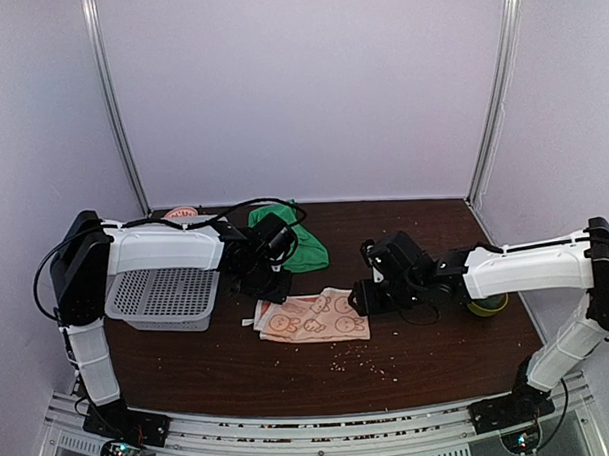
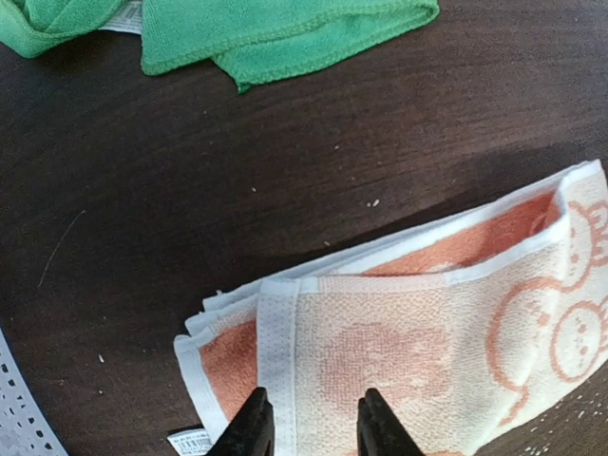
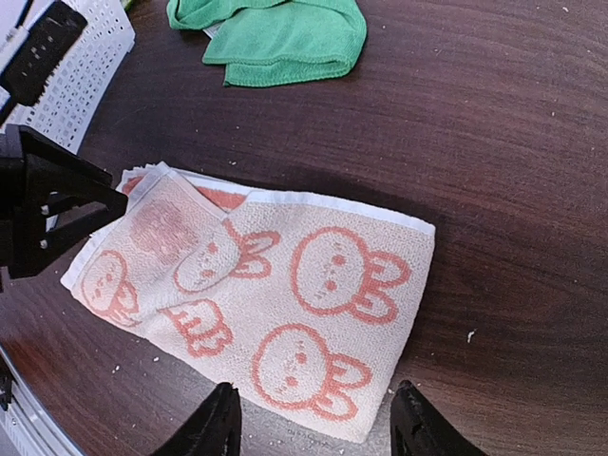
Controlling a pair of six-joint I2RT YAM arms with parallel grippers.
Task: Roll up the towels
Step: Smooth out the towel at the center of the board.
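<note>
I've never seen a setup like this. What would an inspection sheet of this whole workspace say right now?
Surface: dark wooden table, speckled with pale crumbs.
Job's things: green towel crumpled at the back; bunny-print towel folded flat, not rolled.
Clutter: white basket; yellow-green round item under the right arm.
Hands: left hand open over that towel's corner; right hand open over its opposite edge.
Cables: black cable looping over the left arm.
Surroundings: pale walls, metal posts.
</note>
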